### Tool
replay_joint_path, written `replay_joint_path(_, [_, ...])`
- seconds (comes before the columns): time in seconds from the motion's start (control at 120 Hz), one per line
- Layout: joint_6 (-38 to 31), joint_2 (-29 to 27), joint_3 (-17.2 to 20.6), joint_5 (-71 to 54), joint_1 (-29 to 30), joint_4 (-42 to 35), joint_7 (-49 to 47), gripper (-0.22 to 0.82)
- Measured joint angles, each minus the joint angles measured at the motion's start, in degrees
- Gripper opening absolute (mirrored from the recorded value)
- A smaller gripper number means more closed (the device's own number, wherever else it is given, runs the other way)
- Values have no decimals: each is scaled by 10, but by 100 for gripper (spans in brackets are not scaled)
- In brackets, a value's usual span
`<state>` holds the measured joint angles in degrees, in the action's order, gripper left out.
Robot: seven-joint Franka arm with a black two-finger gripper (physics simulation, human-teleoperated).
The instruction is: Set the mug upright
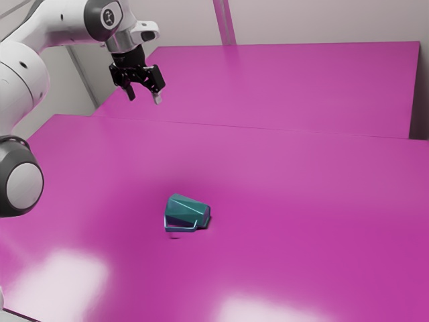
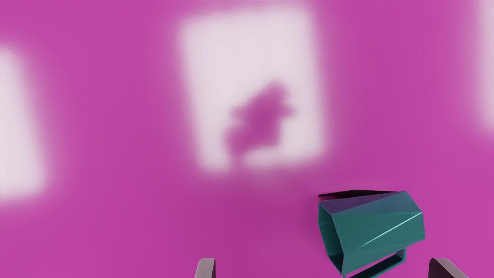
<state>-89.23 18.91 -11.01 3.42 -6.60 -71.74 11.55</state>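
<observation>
The gripper (image 1: pixel 144 98) hangs high above the table in the exterior view, up and to the exterior view's left of the mug, touching nothing. A teal, faceted mug (image 1: pixel 188 210) lies on its side on the magenta table (image 1: pixel 301 221), its handle toward the camera. From the wrist view, the mug (image 2: pixel 378 227) shows its open mouth at one end and its handle along one side. The fingertips of the gripper (image 2: pixel 322 268) stand wide apart, and the mug is on the table below, nearer to one finger.
A second magenta surface (image 1: pixel 288 84) lies behind the table, against a pale wall (image 1: pixel 322 20). Bright light patches fall on the tabletop, one carrying a dark shadow in the wrist view. The arm (image 1: pixel 20 87) comes in from the exterior view's left.
</observation>
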Motion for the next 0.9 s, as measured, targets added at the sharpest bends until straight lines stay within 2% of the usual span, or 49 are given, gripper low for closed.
replay_joint_path(0.3, [0,-15,-5,-2,10,-24,1,60])
replay_joint_path(0.533, [1,-142,-9,36,44,-216,4,60])
replay_joint_path(0.658, [0,-205,-35,89,54,-310,12,60])
replay_joint_path(0.767, [-1,-235,-66,129,52,-371,25,60])
replay_joint_path(0.9, [-10,-243,-91,180,34,-423,47,60])
